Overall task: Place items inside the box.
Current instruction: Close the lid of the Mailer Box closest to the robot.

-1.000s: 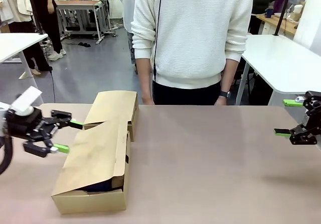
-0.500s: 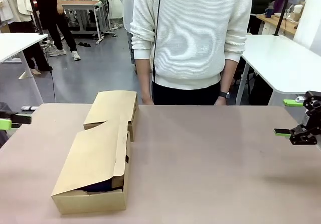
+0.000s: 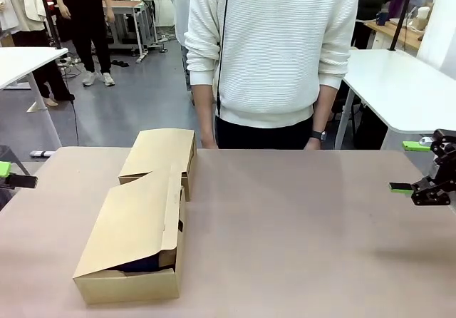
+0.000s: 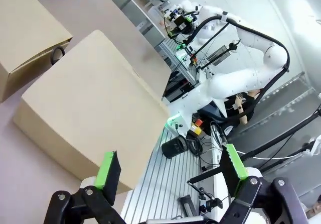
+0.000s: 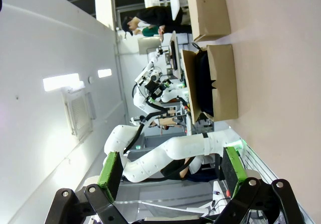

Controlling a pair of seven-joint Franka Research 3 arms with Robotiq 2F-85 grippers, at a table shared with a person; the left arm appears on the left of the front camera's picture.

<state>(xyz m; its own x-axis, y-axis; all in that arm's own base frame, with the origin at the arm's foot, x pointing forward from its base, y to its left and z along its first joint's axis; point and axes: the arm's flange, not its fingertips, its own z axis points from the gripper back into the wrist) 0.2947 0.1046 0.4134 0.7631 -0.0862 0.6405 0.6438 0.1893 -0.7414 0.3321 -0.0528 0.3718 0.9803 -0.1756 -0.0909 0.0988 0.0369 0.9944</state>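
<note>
The cardboard box (image 3: 135, 239) lies at the table's left, its lid lowered and slightly ajar at the front. A dark item (image 3: 144, 264) shows inside under the lid, and again in the right wrist view as a dark item (image 5: 203, 83) in the box (image 5: 223, 83). My left gripper (image 4: 169, 166) is open with nothing between its green pads, off to the side of the box (image 4: 90, 103); one of its fingers (image 3: 18, 180) pokes in at the table's left edge. At the table's right edge my right gripper (image 3: 417, 167) stands open and empty, far from the box.
A second, closed cardboard box (image 3: 160, 152) sits right behind the first. A person in a white sweater (image 3: 274, 54) stands at the far edge, arms hanging down. Bare table (image 3: 306, 232) spans the middle and right.
My left gripper has drawn back from beside the box to the table's left edge. The right arm and the box have not moved.
</note>
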